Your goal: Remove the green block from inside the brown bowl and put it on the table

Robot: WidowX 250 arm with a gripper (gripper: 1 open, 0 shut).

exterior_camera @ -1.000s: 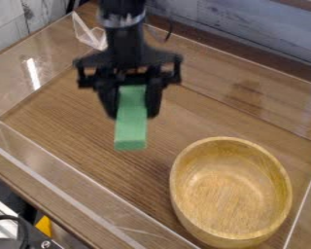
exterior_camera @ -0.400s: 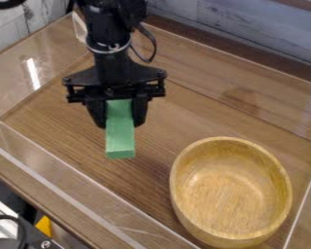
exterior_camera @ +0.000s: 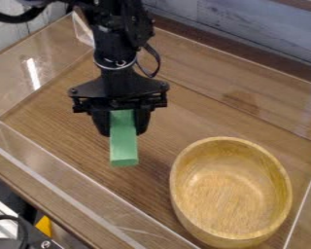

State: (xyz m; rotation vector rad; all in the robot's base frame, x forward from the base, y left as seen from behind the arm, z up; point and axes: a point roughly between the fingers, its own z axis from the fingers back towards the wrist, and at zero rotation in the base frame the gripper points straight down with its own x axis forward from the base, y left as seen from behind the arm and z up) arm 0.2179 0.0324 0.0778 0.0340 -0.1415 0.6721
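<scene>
**Q:** At centre-left, above the wood grain, what does the hand (exterior_camera: 120,117) carry?

**A:** It points down and is clenched on the upper end of the green block (exterior_camera: 123,144), one dark finger on each side. The block hangs nearly upright, tilted a little, with its lower end close to the bench (exterior_camera: 249,92). Whether that end touches the surface cannot be told from this view.

**Q:** Where does the block stand relative to the brown bowl (exterior_camera: 231,190)?

**A:** Outside it, to the left as the camera sees it and clear of the rim. The bowl sits at lower right; its interior shows bare grain and nothing else.

**Q:** What lies beyond these?

**A:** Clear plastic walls (exterior_camera: 67,199) border the bench on the near and left sides, and a pale planked wall (exterior_camera: 268,29) stands behind.

**Q:** How much of the task appears done?

**A:** The removal is judged complete, since the bowl is empty and the block is over open bench. The placing remains: the block must come to rest on the surface, the fingers must part, and the hand must withdraw.

**Q:** Any risk at release?

**A:** A bar let go on end would probably topple, though away from the bowl there is room for it to fall flat.
</scene>
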